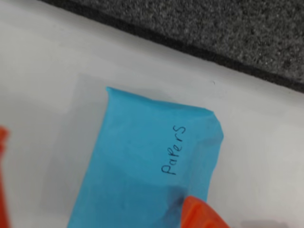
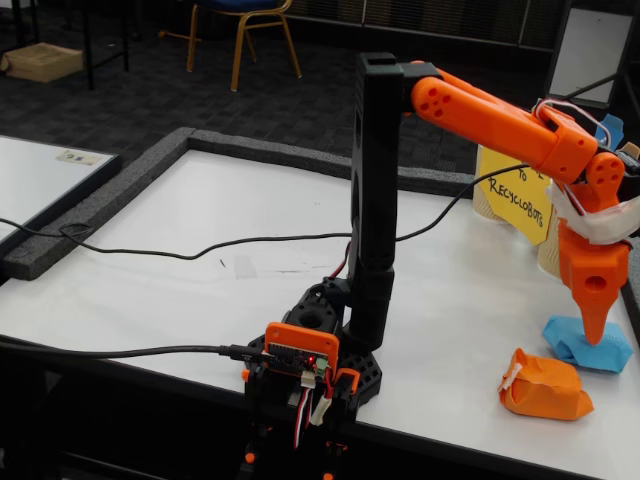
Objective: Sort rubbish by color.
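Orange finger tip (image 1: 202,213) fills the lower edge of the wrist view, lying over the blue wad (image 1: 152,161), which bears the handwritten word "Papers". A second orange sliver shows at that view's left edge. The wad's long axis runs from lower left to upper right in this view, and it lies flat on the white worktop (image 1: 47,71).

In the fixed view the end effector (image 2: 594,330) points down at a slight tilt, its tip at or just above the blue wad (image 2: 588,345); contact cannot be confirmed. Judged from the spacing of the orange parts in the wrist view, the jaws stand apart and grip nothing. The orange wad (image 2: 545,385) lies near, toward the camera and left. No green wad is visible.

Judgement: the wad sits directly beneath; a short vertical descent suffices.
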You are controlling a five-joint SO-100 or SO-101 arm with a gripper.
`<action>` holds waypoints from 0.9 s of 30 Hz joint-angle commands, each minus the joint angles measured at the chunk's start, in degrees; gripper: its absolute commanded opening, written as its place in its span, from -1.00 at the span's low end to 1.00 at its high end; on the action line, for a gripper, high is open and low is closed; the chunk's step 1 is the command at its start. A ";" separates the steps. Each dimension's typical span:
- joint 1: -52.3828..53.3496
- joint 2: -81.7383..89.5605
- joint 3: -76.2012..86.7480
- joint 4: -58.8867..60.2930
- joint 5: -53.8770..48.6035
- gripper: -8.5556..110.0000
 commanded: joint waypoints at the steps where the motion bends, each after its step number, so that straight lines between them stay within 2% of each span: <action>1: 0.70 1.14 -9.67 0.53 -1.41 -0.27; 17: 3.60 -8.96 -13.27 1.14 -3.87 -0.32; 27: 0.70 -12.04 -13.97 1.32 -3.43 -0.76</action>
